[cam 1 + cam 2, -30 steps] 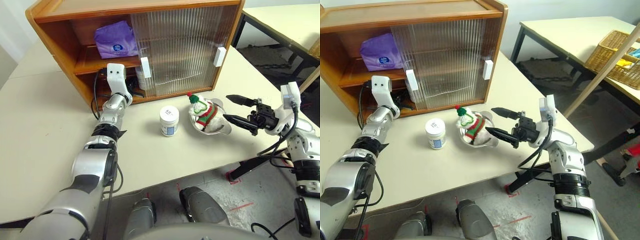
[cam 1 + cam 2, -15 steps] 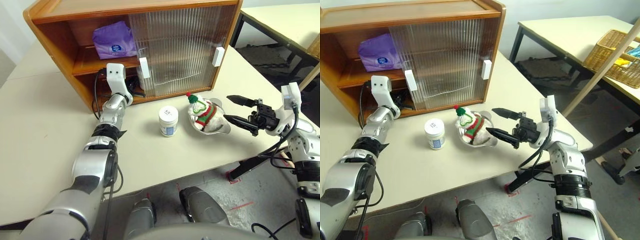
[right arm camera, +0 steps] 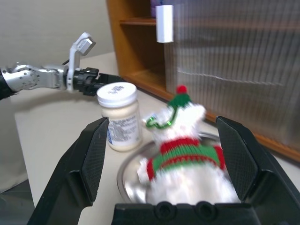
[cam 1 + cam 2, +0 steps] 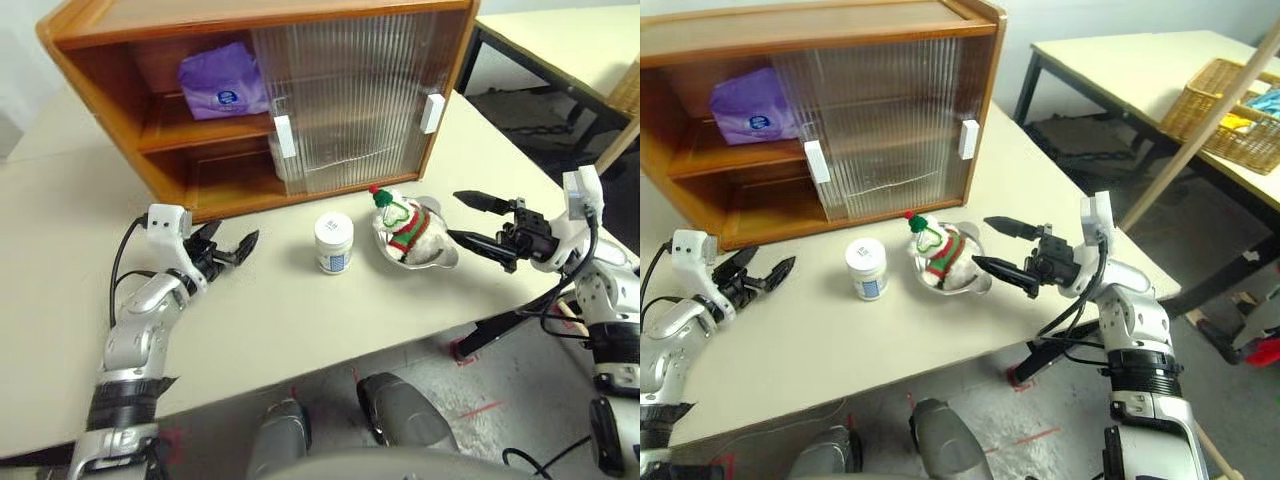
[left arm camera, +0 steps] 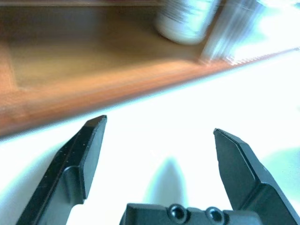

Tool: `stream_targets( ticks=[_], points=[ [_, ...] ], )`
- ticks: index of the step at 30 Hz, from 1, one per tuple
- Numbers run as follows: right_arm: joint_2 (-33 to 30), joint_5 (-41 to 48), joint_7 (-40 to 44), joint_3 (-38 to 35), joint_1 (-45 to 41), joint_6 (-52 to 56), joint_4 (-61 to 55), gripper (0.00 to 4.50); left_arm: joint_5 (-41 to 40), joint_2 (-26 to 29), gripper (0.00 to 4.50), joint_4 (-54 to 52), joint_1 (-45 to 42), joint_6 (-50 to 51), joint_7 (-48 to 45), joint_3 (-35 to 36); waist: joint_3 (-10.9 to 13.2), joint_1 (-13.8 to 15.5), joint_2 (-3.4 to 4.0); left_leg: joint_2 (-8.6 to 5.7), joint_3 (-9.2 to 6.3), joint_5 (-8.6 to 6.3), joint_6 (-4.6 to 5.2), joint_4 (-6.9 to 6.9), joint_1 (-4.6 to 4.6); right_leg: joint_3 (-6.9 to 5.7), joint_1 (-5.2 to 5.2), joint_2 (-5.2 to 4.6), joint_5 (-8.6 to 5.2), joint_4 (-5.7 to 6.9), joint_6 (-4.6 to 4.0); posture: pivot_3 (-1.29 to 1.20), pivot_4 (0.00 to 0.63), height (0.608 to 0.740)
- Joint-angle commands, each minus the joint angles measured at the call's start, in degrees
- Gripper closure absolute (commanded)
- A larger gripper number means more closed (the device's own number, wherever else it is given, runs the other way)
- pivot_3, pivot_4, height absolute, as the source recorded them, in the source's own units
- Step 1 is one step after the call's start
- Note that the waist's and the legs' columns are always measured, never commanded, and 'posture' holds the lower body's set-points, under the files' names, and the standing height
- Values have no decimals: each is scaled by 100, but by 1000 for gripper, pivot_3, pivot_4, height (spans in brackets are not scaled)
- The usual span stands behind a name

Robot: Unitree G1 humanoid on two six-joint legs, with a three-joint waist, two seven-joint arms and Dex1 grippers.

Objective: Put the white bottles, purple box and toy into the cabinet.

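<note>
The cabinet point(image 4: 120, 140) stands at the back with its left side open and both sliding doors to the right. On its upper shelf lies the purple box point(image 4: 222, 80). One white bottle point(image 5: 185, 21) stands in the lower compartment next to the door edge. Another white bottle point(image 4: 333, 243) stands on the table in front. Beside it the toy point(image 4: 405, 225) sits in a steel bowl point(image 4: 445, 255). My left gripper point(image 4: 235, 238) is open and empty over the table, in front of the lower compartment. My right gripper point(image 4: 455, 215) is open just right of the toy, pointing at it.
The cabinet's white door handles point(image 4: 283, 137) jut out at the front. The table edge point(image 4: 420, 335) runs close in front of the bowl. A second table point(image 4: 1120, 60) with a wicker basket point(image 4: 1230, 115) stands off to the right, and a wooden pole point(image 4: 1200, 130) leans there.
My left arm has drawn back out of the lower compartment toward me and its gripper has opened, leaving the bottle inside. The right arm has kept still.
</note>
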Motion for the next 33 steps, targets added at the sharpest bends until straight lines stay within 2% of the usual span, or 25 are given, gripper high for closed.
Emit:
stream_targets(
  ticks=[1, 4, 8, 15, 18, 33],
  points=[
    [-42, -23, 54, 14, -70, 4, 99, 0, -403, 261, 38, -526, 307, 123, -901, -159, -3, 22, 5, 25, -23, -4, -7, -3, -2, -2, -4, -27, 1, 1, -2, -266, 94, 740],
    [-58, -33, 76, 15, -106, -4, 141, 0, -646, 347, 38, -751, 448, 5, -1527, -298, -12, 66, 19, 23, -25, -30, -52, -11, -43, -25, -51, -53, 9, 9, -17, -266, 92, 740],
    [-67, -36, 80, 8, -116, -4, 138, 0, -399, 457, 38, -771, 398, -189, -1983, -758, -32, 108, 50, 34, -29, -18, -23, -16, -97, -43, -106, -55, 28, 13, -69, -266, 92, 740],
    [-75, -28, 41, -19, -77, 5, 76, 0, -104, 188, 38, -560, -20, -316, -2048, -1365, -33, 163, 51, 42, -22, -19, -11, -34, -99, -51, -108, -54, 16, 8, -77, -287, 90, 740],
    [-75, -31, 16, -21, -43, 11, 50, 0, 216, 72, 38, -191, -245, -689, -2070, -1602, -33, 154, 51, 41, -19, -14, -1, -31, -93, -48, -99, -56, 18, 8, -69, -293, 91, 740],
    [-73, -22, -52, -8, -7, 8, -46, 0, 934, -727, 38, 773, -841, -1656, -1958, -2239, -36, 135, 55, 32, -26, -4, 16, -15, -89, -46, -74, -57, 8, 7, -25, -312, 79, 740]
  ],
)
